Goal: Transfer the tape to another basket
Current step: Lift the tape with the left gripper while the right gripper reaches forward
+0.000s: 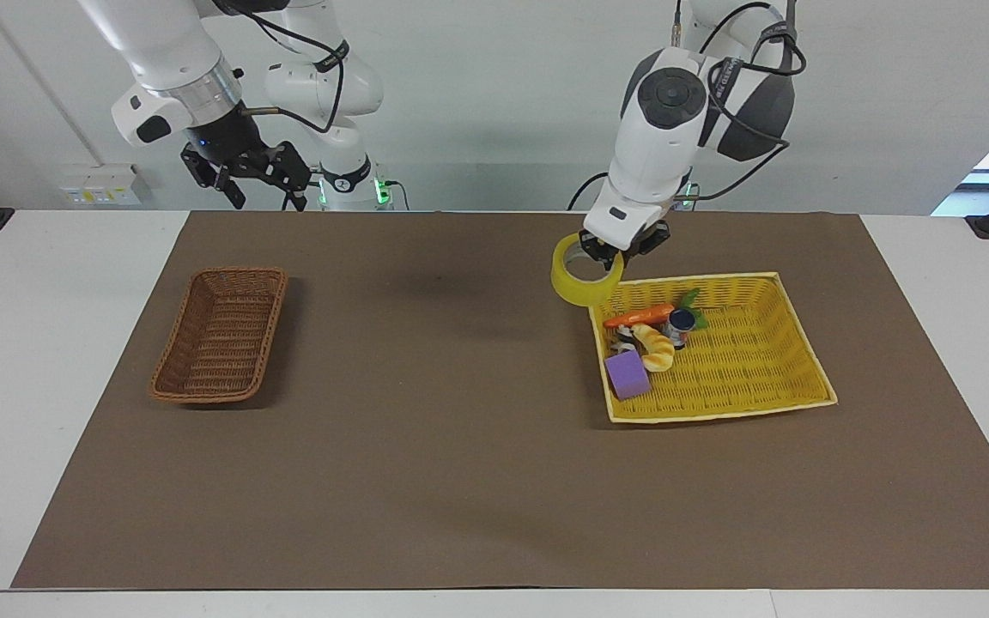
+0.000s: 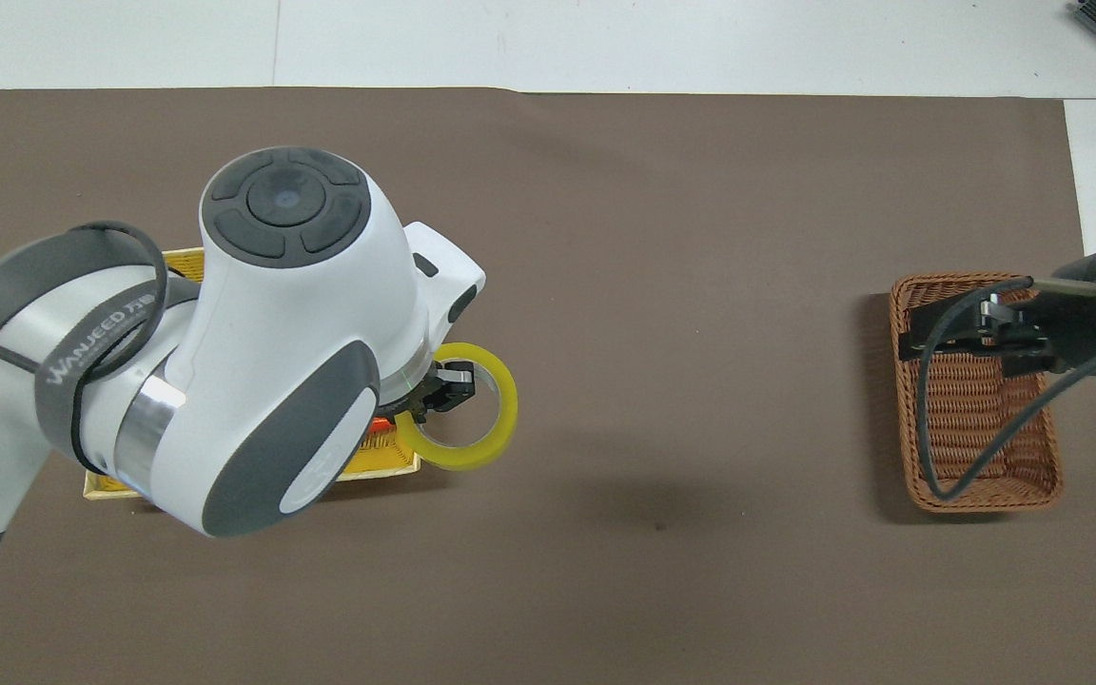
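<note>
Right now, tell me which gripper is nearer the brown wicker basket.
Right. The right gripper hangs over the brown wicker basket; the left gripper holds the tape near the yellow basket.
</note>
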